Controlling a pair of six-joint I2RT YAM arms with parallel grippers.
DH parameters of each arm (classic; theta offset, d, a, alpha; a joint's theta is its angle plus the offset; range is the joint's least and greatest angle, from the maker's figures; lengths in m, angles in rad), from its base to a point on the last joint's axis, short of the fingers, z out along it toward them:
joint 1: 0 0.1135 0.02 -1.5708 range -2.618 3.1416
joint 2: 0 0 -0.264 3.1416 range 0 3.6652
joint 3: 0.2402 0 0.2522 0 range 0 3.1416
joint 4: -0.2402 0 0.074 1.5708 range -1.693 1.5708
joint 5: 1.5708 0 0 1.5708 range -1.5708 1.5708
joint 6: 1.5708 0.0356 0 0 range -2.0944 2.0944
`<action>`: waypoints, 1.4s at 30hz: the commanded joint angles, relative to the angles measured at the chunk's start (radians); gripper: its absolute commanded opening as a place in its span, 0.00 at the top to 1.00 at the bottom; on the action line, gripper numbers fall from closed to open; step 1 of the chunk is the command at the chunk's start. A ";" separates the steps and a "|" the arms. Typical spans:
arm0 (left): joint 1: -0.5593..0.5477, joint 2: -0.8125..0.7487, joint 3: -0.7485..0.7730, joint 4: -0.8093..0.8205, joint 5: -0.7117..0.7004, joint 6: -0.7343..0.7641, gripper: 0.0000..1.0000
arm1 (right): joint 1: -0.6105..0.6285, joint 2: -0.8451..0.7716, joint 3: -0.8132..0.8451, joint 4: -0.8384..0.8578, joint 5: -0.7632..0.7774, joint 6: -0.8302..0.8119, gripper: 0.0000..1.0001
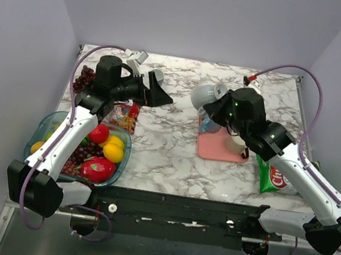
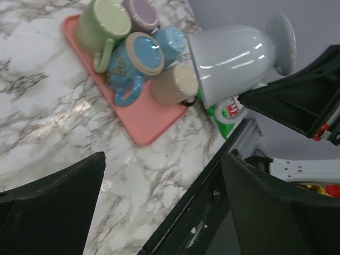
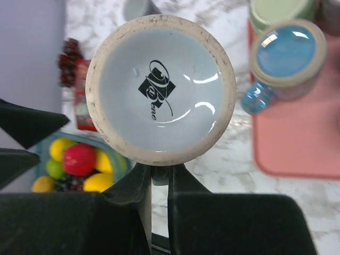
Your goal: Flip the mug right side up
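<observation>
A pale grey footed mug (image 1: pixel 203 95) hangs in the air over the back of the pink tray (image 1: pixel 215 150), tipped on its side with its mouth toward the left. My right gripper (image 1: pixel 220 107) is shut on the mug. The right wrist view shows the mug's stamped underside (image 3: pixel 159 87) straight ahead, with my right gripper (image 3: pixel 160 178) pinched on a narrow part just below it. My left gripper (image 1: pixel 157 93) hovers open at the back left, holding nothing. The left wrist view looks between its open left gripper (image 2: pixel 163 159) at the mug (image 2: pixel 239 58).
Several mugs stand upside down on the pink tray (image 2: pixel 139 118), among them a blue mug (image 2: pixel 135 61) and a green mug (image 2: pixel 101 26). A fruit bowl (image 1: pixel 57 120) sits front left, grapes (image 1: pixel 84 79) and a snack packet (image 1: pixel 122 117) behind it. A green chip bag (image 1: pixel 273 178) lies right of the tray.
</observation>
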 commanded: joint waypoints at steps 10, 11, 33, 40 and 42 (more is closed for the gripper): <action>-0.054 -0.021 0.061 0.702 0.156 -0.557 0.01 | -0.035 0.054 0.317 0.403 -0.212 -0.115 0.99; -0.063 -0.009 0.079 0.707 0.159 -0.573 0.01 | -0.033 0.053 0.316 0.416 -0.220 -0.115 0.99; -0.147 0.165 0.210 0.948 0.025 -0.858 0.38 | -0.033 0.039 0.267 0.611 -0.349 -0.061 0.99; -0.147 0.192 0.191 1.017 0.021 -0.903 0.55 | -0.035 0.030 0.231 0.614 -0.352 -0.056 0.99; -0.146 0.199 0.196 1.019 0.020 -0.903 0.60 | -0.035 0.025 0.222 0.613 -0.351 -0.058 0.99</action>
